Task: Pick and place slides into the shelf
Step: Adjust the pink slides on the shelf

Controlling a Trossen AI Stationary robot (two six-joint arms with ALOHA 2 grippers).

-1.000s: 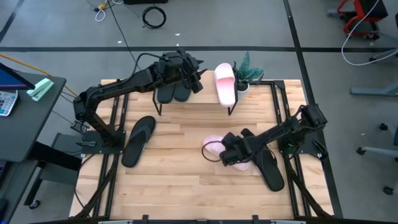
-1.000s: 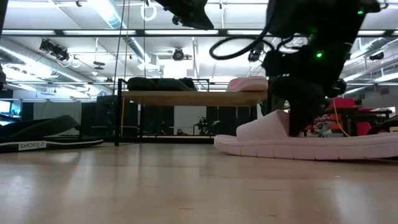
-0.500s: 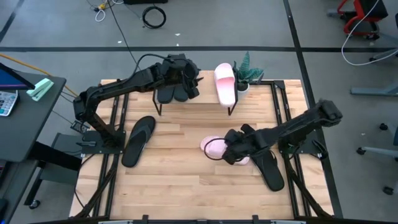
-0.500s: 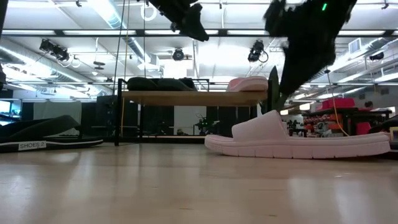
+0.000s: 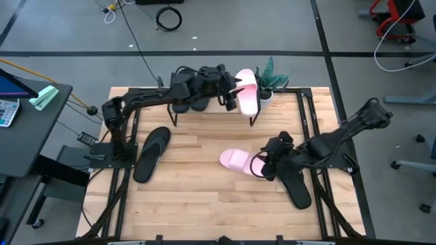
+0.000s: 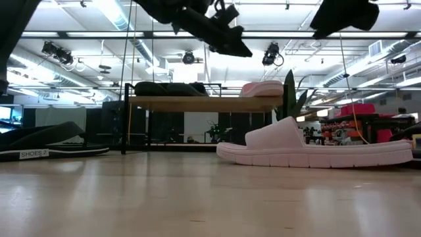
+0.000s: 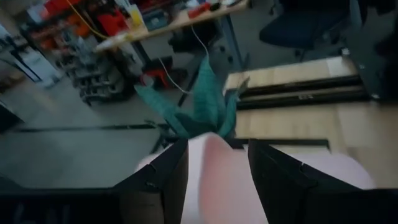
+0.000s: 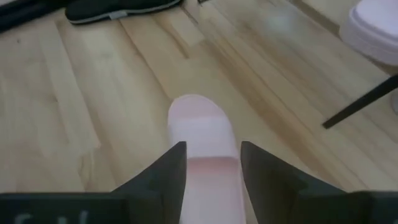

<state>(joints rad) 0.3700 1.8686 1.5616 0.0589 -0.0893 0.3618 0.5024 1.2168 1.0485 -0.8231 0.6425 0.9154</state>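
- Workshop floor all round, cables and chairs at the edges, and in the middle the slatted bench (image 5: 204,184) with both arms over it.
- The shelf (image 5: 218,109) sits at the bench's far edge: a black pair (image 5: 191,102) on its left part, one pink slide (image 5: 246,92) on its right.
- Big change: the left arm has swung along the shelf, and the left gripper (image 5: 231,95) now hangs just beside that shelved pink slide. Its wrist view shows the fingers parted, pink between them, nothing clamped.
- The right gripper (image 5: 262,165) has lifted off and pulled back from the second pink slide (image 5: 237,160), which lies free mid-bench. Released, fingers spread.
- My read: just set down and let go, that slide is still to be shelved.
- The low view shows it flat on its sole, nothing touching it.
- The high view shows the thin black slides: one (image 5: 151,153) left, one (image 5: 294,184) under the right arm.
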